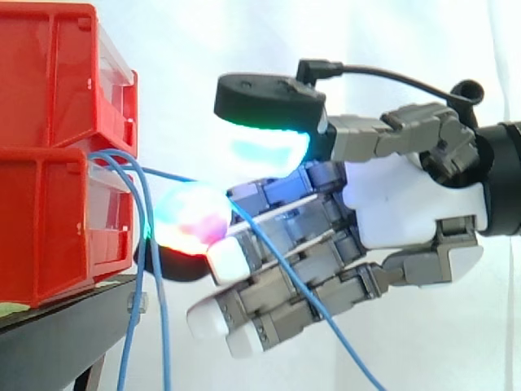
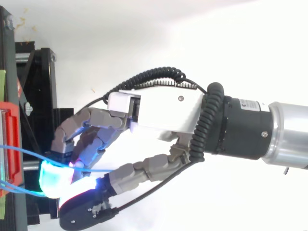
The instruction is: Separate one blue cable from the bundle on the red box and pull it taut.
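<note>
Two red bins (image 1: 57, 220) are stacked at the left on a black stand (image 1: 57, 334). Several blue cables come out between the bins, and the bundle (image 1: 163, 342) hangs down in front of the lower bin. One blue cable (image 1: 163, 174) leaves the bundle and runs right into my hand (image 1: 407, 204). It passes behind the uppermost fingertip (image 1: 191, 218), which glows red and cyan, then in front of the lower fingers and trails down to the right. The fingers are not closed on it; the thumb hovers above. From above, that cable (image 2: 29, 153) runs from the bin's edge (image 2: 12, 139) in under the hand (image 2: 159, 110).
The bins' front edge is a short way left of my fingertips. A white curtain backs the scene. The black stand's frame (image 2: 33, 82) lies under and beside the fingers in the top view.
</note>
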Robot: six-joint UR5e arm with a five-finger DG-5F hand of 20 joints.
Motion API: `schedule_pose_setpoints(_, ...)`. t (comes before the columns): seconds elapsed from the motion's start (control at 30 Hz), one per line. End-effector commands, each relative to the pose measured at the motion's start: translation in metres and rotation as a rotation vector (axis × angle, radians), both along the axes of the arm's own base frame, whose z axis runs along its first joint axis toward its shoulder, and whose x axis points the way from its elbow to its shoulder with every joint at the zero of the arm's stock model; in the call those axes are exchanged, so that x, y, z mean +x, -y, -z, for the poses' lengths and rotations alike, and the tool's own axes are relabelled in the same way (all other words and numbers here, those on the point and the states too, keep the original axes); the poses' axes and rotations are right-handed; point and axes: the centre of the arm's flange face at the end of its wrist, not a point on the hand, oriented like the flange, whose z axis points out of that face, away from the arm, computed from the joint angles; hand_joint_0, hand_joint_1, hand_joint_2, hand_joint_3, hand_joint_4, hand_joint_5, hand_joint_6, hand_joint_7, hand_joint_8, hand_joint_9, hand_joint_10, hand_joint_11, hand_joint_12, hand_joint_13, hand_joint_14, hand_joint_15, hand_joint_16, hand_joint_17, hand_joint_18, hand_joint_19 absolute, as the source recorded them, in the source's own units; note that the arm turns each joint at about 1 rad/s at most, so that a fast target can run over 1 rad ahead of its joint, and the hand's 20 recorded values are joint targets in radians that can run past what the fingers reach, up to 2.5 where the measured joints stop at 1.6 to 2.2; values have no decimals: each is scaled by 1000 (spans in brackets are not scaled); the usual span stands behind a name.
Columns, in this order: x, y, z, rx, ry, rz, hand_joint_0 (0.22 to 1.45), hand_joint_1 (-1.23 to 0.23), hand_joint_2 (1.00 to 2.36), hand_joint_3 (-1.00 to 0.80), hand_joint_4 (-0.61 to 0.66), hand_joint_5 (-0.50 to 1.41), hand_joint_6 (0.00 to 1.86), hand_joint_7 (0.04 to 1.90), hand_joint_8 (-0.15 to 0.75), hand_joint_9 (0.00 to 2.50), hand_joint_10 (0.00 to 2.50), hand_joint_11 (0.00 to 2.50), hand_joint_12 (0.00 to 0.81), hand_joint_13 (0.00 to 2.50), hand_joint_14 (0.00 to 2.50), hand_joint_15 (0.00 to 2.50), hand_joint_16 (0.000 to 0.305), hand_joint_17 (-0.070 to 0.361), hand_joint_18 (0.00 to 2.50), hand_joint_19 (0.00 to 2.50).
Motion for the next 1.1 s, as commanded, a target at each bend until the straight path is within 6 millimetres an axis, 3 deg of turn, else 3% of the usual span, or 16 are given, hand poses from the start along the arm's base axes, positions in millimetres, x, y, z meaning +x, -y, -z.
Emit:
schedule_pose_setpoints(0.0,3,3,-13,0,6,8,593,-741,1014,-291,173,-130,905,746,216,944,15,409,333,670,18,379,52,117,400,451)
schedule_pose_setpoints(0.33,2,7,-14,4,4,11,573,-700,1013,-295,182,-106,906,791,226,1043,16,428,341,741,19,411,52,118,453,489)
schedule_pose_setpoints(0.5,-3,16,6,16,-21,23,562,-628,1011,-351,195,-102,821,817,228,1054,16,430,344,745,18,418,53,119,458,496)
schedule_pose_setpoints(0.53,-5,17,20,27,-11,24,559,-623,1010,-360,199,-98,805,829,227,1055,16,430,343,746,18,414,53,119,458,495)
schedule_pose_setpoints(0.67,-6,17,36,39,27,27,545,-604,1008,-393,212,-76,655,1009,230,1052,16,422,344,749,17,415,54,122,460,500)
schedule_pose_setpoints(1.07,-8,18,42,31,19,28,540,-601,1008,-402,226,-69,562,1162,231,1052,15,420,350,749,19,419,55,123,460,501)
